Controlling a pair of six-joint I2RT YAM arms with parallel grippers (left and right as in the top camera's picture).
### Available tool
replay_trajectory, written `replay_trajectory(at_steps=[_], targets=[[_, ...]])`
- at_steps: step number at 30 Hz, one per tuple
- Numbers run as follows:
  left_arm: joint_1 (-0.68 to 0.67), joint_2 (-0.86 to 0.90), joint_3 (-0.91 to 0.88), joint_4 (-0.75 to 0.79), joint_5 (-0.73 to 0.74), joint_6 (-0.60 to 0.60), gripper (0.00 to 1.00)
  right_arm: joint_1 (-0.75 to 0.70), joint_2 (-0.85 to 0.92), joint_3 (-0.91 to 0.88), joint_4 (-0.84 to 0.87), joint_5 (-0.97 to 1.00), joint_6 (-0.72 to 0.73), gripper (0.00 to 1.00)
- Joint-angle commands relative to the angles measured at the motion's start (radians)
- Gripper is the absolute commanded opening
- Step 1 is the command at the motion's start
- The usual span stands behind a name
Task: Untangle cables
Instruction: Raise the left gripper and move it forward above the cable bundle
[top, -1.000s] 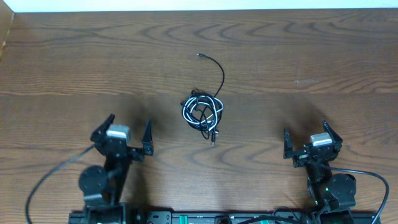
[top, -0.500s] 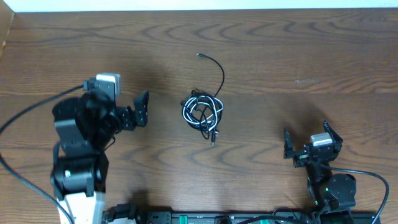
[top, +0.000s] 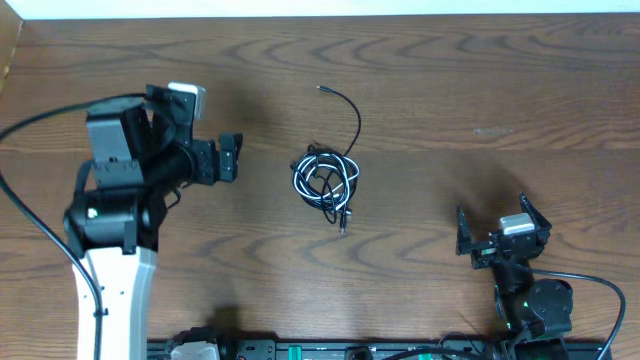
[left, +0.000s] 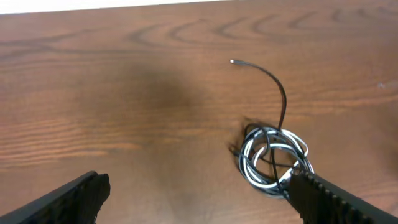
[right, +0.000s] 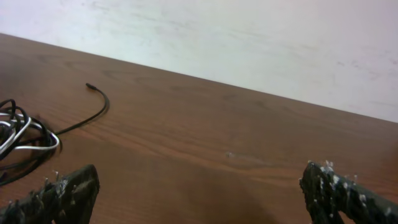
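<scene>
The cables lie in a small black-and-white knot at the table's middle, with one black tail curving away to a plug tip. My left gripper hangs open to the left of the knot, apart from it. In the left wrist view the cables sit just beyond the right fingertip, and the left gripper holds nothing. My right gripper rests open near the front right. Its wrist view shows the cables far left, with the right gripper empty.
The wooden table runs to a pale wall at the back. The left arm's thick black wire loops along the left side. Both arm bases stand at the front edge.
My left arm has lifted from the front edge and swung back, now level with the knot. The right arm and the cables have not moved.
</scene>
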Motion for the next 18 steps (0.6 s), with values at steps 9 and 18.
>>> replay_trajectory(at_steps=[9,18], targets=[[-0.004,0.143,0.254,-0.222,-0.162,0.032,0.98,0.006,-0.002,-0.002,-0.005,0.004,-0.007,0.99],[-0.004,0.143,0.254,-0.237,-0.158,0.027,0.98,0.006,-0.002,-0.002,-0.005,0.004,-0.007,0.99]])
